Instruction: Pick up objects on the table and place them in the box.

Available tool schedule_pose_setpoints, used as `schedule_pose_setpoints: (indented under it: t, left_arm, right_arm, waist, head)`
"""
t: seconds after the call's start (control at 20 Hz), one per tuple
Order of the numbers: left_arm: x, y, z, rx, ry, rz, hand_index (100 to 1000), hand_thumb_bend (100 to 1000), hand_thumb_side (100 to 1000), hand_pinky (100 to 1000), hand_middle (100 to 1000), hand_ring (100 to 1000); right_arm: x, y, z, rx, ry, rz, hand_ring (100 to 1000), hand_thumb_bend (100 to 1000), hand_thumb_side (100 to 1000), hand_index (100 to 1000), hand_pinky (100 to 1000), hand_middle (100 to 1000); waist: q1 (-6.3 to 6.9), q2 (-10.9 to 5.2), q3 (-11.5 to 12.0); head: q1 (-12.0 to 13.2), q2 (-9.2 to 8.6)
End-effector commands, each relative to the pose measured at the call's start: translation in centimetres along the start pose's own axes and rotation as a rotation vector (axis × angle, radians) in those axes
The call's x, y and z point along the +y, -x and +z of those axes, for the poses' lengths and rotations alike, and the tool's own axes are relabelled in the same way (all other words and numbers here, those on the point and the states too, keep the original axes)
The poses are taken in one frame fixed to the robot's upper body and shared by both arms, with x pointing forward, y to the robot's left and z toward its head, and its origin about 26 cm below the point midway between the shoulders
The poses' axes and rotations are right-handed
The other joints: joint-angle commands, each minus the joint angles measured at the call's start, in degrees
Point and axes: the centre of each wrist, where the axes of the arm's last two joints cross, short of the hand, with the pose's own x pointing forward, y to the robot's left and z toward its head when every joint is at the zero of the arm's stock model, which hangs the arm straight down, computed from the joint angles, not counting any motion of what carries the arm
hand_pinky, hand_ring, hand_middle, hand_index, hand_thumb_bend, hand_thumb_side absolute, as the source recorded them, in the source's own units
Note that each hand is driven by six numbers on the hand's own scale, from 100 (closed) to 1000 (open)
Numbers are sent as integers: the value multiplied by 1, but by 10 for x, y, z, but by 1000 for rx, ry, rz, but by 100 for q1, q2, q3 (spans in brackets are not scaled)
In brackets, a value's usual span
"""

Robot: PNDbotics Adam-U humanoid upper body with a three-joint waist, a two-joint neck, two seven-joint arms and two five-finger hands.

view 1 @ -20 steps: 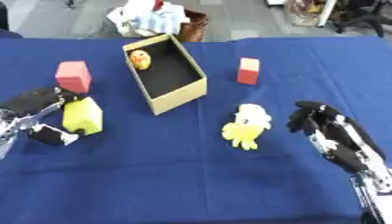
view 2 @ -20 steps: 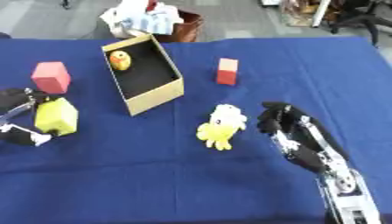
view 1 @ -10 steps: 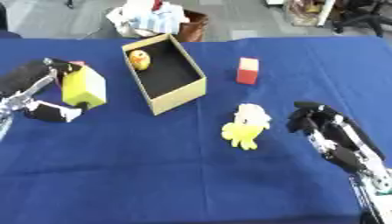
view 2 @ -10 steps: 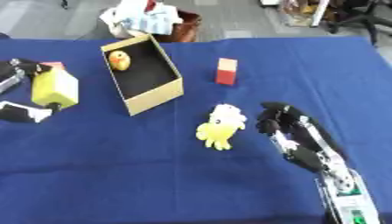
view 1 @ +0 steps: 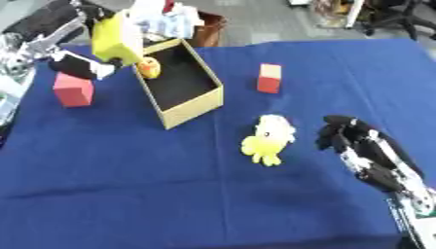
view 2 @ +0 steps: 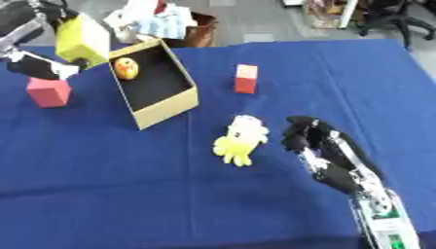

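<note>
My left hand (view 1: 77, 61) is shut on a yellow block (view 1: 117, 38), held in the air just left of the far end of the open cardboard box (view 1: 192, 107). Inside the box lies a small yellow-orange toy (view 1: 150, 68). A red block (view 1: 73, 89) sits on the blue cloth left of the box. Another red block (view 1: 269, 78) stands right of the box. A yellow soft toy (view 1: 268, 139) lies in the middle. My right hand (view 1: 351, 138) rests beside it on the right, fingers relaxed, holding nothing.
The blue cloth-covered table (view 1: 170, 194) has wide free room in front. Beyond the far edge stands a basket with white and blue items (view 1: 174, 22). Chair legs (view 1: 391, 14) show at the far right.
My left hand has lifted the yellow block from the cloth and carried it up and to the right, toward the box's far end. The right hand stayed in place.
</note>
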Motion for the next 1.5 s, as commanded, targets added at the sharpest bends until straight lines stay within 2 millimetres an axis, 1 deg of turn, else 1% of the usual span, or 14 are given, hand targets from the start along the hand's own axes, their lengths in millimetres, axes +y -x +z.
schedule_pose_setpoints:
  t: [0.05, 0.25, 0.35, 0.4, 0.65, 0.8, 0.9, 1.0, 1.1, 1.15, 1.2, 1.35, 1.4, 1.5]
  left_arm:
    - [-7, -3, -20, 12, 25, -25, 838, 114, 245, 742, 440, 560]
    - [-25, -9, -35, 31, 72, -38, 858, 126, 257, 748, 474, 577]
    - [-33, -11, -38, 22, 110, -52, 883, 168, 280, 760, 525, 606]
    - [-35, -12, -38, 11, 132, -62, 895, 169, 334, 766, 553, 622]
    - [-32, -15, -34, -61, 227, -105, 930, 193, 698, 794, 681, 701]
    - [-24, -15, -28, -103, 265, -115, 943, 206, 842, 814, 745, 734]
    - [-18, -15, -24, -128, 280, -110, 949, 192, 912, 826, 778, 749]
    - [-11, -15, -20, -147, 279, -97, 953, 199, 931, 836, 806, 764]
    - [-4, -16, -16, -153, 274, -96, 952, 203, 916, 837, 812, 767]
    - [-1, -16, -14, -150, 270, -95, 950, 198, 889, 834, 806, 764]
    - [0, -16, -13, -140, 261, -93, 941, 180, 813, 821, 784, 751]
    - [-4, -14, -15, -88, 231, -80, 934, 160, 766, 813, 769, 741]
    - [-7, -13, -18, -66, 219, -77, 930, 167, 705, 807, 762, 737]
    - [-14, -14, -24, -30, 195, -88, 926, 180, 655, 804, 759, 736]
  right_arm:
    - [-2, -5, -6, -27, -14, 5, 637, 100, 470, 829, 609, 634]
    - [-1, -5, -8, -33, -25, 1, 637, 100, 470, 829, 609, 634]
    - [-1, -5, -8, -33, -25, 1, 636, 100, 470, 829, 609, 634]
    - [-1, -5, -8, -33, -24, 2, 636, 100, 470, 829, 609, 634]
    - [-1, -5, -8, -32, -26, 3, 636, 100, 470, 829, 609, 634]
    - [-2, -4, -8, -30, -25, 4, 636, 100, 470, 829, 609, 634]
    - [-2, -4, -8, -29, -24, 6, 636, 100, 470, 829, 609, 634]
    - [-2, -4, -7, -27, -25, 7, 636, 100, 470, 829, 609, 634]
    - [-2, -4, -7, -26, -26, 8, 636, 100, 470, 829, 609, 634]
    - [-2, -4, -7, -26, -26, 8, 636, 100, 470, 829, 609, 634]
    - [-2, -4, -7, -25, -26, 8, 636, 100, 470, 829, 609, 634]
    - [-2, -3, -7, -25, -27, 8, 636, 100, 470, 829, 609, 634]
    - [-2, -3, -7, -25, -28, 7, 636, 100, 470, 829, 609, 634]
    - [-1, -3, -7, -25, -30, 6, 636, 100, 470, 829, 609, 634]
  waist:
    - [-13, -88, -49]
    - [-18, -51, -153]
    - [-19, -42, -180]
    - [-16, -41, -185]
    - [-2, -49, -161]
    - [-1, -62, -128]
    - [-3, -69, -102]
    - [-2, -75, -77]
    - [-1, -79, -58]
    - [-1, -81, -52]
    - [0, -82, -45]
    - [-6, -85, -41]
    - [-11, -85, -46]
    - [-21, -85, -62]
  head:
    - [41, -39]
    - [77, -42]
    - [72, -37]
    - [68, -35]
    - [49, -45]
    - [20, -53]
    - [2, -56]
    - [-5, -57]
    - [-11, -60]
    - [-13, -62]
    - [-14, -64]
    - [-22, -63]
    - [-26, -60]
    - [-21, -59]
